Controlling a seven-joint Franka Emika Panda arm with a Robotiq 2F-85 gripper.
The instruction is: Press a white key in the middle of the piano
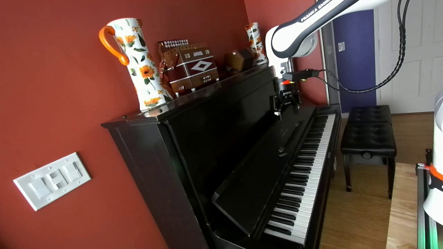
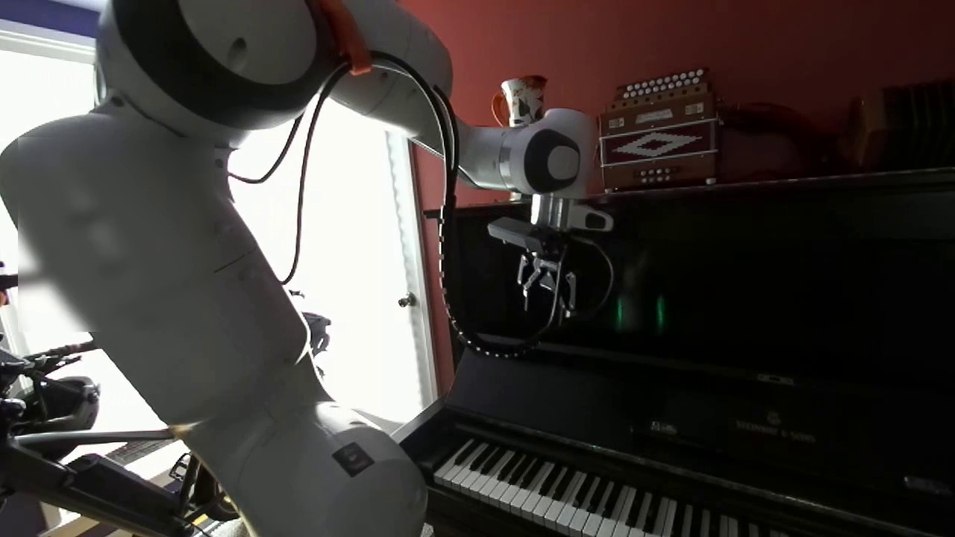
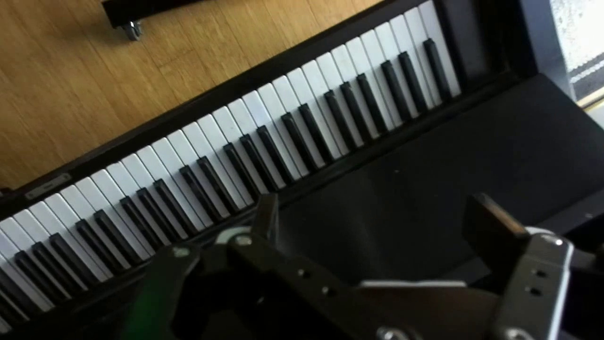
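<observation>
In an exterior view, the white keys (image 2: 552, 513) of the piano (image 2: 746, 313) lay near, row running left to right. Farther and higher, toward the row's left end, the gripper (image 2: 548, 306) hung spread, grasping nothing. Middle judged to lie right, nearer, lower.

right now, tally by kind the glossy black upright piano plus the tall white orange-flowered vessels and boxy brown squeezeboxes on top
Glossy black upright piano: 1
Tall white orange-flowered vessels: 2
Boxy brown squeezeboxes: 2
Total: 5
</observation>
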